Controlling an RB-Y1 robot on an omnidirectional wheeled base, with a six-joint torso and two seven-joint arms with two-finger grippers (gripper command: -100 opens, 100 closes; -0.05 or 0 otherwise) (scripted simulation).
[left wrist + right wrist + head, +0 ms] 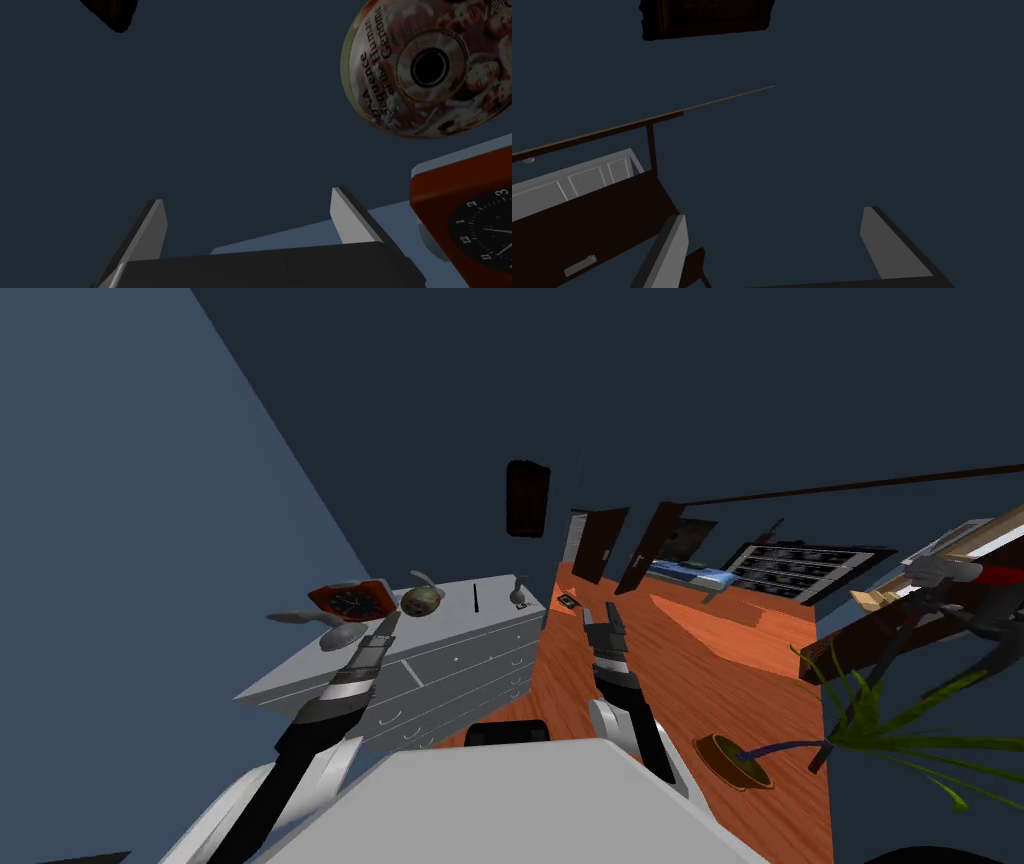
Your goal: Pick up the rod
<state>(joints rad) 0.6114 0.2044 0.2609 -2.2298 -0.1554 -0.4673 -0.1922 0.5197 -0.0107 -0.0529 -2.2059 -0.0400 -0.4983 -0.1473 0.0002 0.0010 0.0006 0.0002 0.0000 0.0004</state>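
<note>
An orange-brown wooden floor (700, 668) runs along the right side of a grey chest of drawers (460, 678) that stands against a dark blue wall. A potted plant (742, 762) with long green leaves sits on the floor, well apart from the chest. The left arm reaches over the near end of the chest's top. The left gripper (388, 623) (250, 220) hangs there with its two blades spread apart and nothing between them. A red clock (350, 600) (465, 225) with a black face sits just beside one blade, and a printed disc (422, 601) (430, 65) sits just past the clock. The right gripper (612, 618) (777, 245) hangs over the floor beside the chest, its blades also apart and empty. The rod (475, 595), thin and dark, lies flat on the chest's top. It is between the disc and a small grey object (518, 591), and neither gripper touches it.
</note>
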